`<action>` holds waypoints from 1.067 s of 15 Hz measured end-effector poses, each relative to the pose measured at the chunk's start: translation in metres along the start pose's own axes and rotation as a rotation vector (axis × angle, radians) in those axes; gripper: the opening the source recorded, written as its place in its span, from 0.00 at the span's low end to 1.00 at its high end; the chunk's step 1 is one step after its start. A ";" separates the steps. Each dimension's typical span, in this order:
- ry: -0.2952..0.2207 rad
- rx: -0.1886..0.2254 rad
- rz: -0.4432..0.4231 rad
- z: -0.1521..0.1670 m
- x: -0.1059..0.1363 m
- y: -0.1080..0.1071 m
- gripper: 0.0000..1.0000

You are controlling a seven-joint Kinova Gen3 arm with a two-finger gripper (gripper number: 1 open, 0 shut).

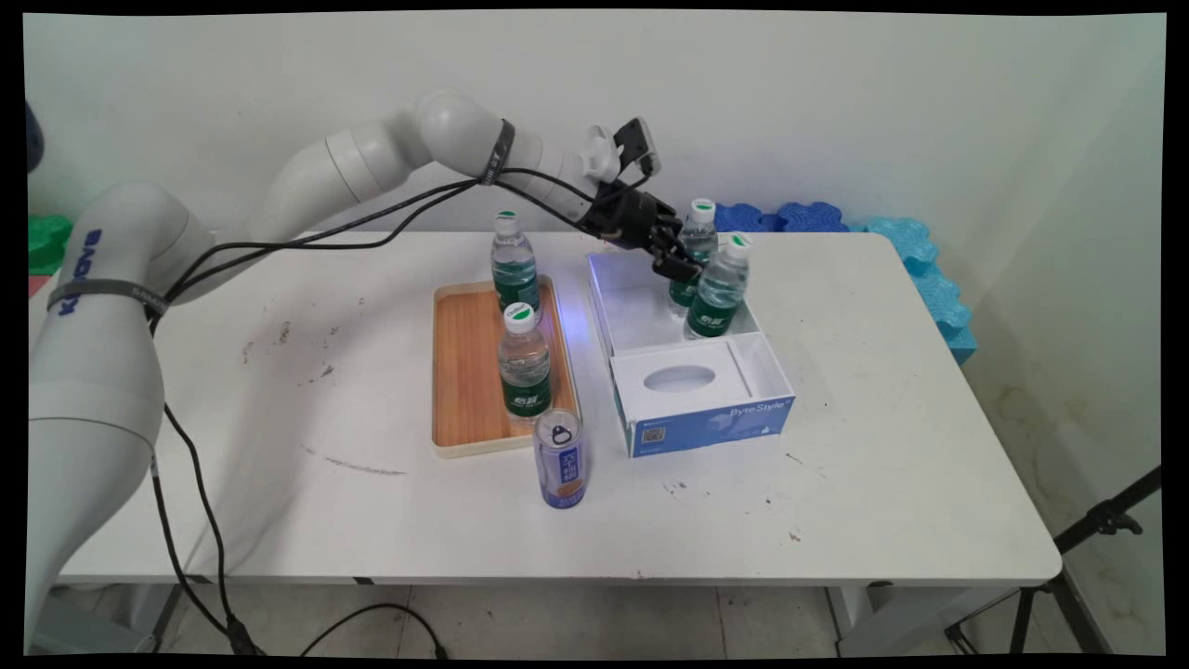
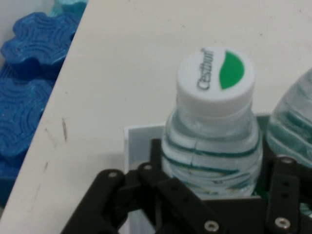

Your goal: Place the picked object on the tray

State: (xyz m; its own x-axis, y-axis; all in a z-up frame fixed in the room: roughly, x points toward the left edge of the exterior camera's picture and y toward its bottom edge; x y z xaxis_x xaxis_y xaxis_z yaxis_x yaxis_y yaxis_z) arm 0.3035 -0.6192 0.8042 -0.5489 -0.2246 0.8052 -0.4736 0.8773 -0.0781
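My black gripper reaches from the left into the far end of an open white-and-blue box. Two water bottles with green labels and white caps stand there. The gripper is shut on the rear water bottle, around its body, and the bottle stands upright. In the hand view that bottle fills the middle, with the gripper pressing on both of its sides. The second bottle stands just to the right and nearer, and shows at the hand view's right edge.
A wooden tray left of the box carries two more water bottles. A blue drink can stands in front of the tray. Blue foam pieces lie along the table's far right edge.
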 end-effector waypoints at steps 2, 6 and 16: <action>0.003 0.002 0.002 0.002 -0.002 -0.001 0.00; 0.014 0.010 0.002 -0.001 -0.001 -0.003 0.00; 0.102 0.025 -0.050 -0.116 0.034 -0.005 0.00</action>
State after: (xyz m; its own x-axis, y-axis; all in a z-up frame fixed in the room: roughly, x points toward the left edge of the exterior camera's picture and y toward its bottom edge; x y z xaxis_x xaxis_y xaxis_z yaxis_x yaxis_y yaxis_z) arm 0.3672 -0.5823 0.9003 -0.4518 -0.2219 0.8641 -0.5165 0.8548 -0.0505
